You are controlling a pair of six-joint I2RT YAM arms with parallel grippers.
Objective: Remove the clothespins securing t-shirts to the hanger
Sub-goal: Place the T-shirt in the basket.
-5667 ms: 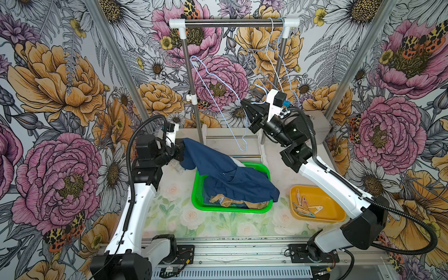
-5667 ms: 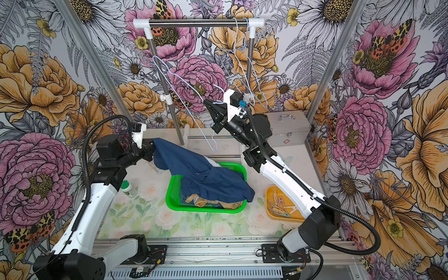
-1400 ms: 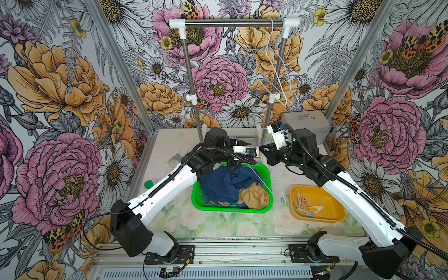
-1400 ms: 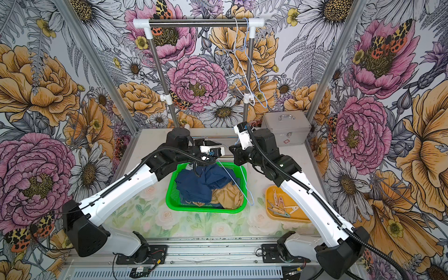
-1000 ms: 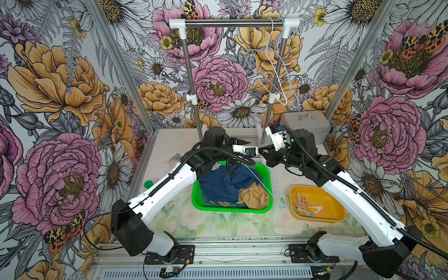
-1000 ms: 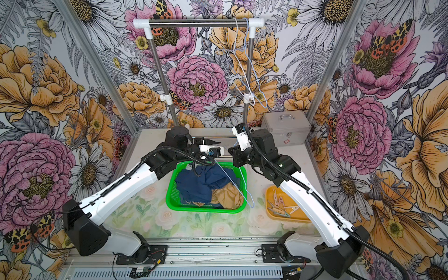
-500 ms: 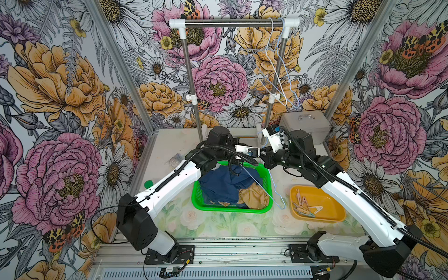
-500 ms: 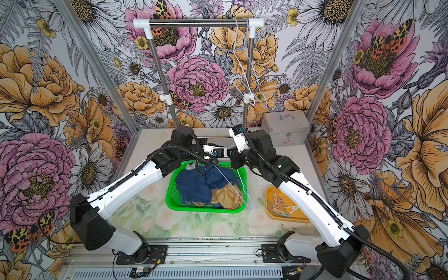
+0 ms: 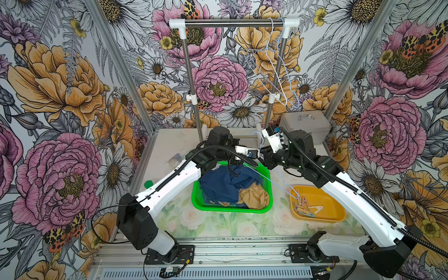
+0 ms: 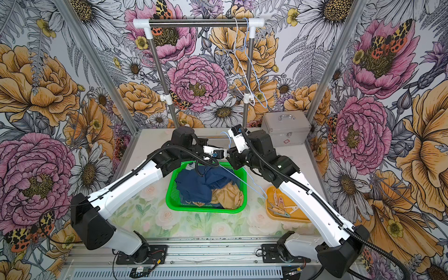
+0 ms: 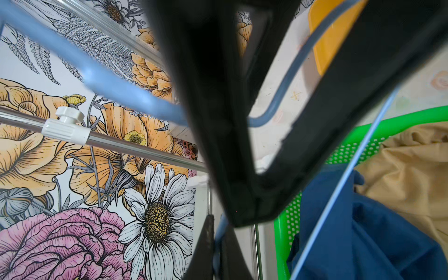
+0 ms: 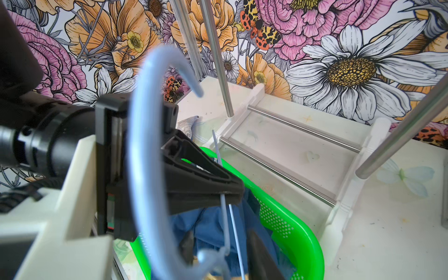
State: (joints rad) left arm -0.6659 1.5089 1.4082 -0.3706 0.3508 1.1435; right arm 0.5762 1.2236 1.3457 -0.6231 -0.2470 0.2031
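- Right wrist view: the left gripper is pinched shut on a thin strand of the pale blue hanger, above the green basket. The right gripper has its fingers standing apart. The wire runs between them, and I see no pinch.
- Left wrist view: the left gripper's fingers press together on the blue wire. The t-shirts, navy and tan, lie in the basket below. I read the big black shape up close as the right gripper, but I cannot be sure.
- Both top views: the two grippers meet tip to tip over the basket's far rim. The t-shirts are heaped in the basket. The clothespins lie loose in the yellow tray, just beside the basket. The hanger's wire slants down to the tray's near corner. Two more hangers hang on the rack.
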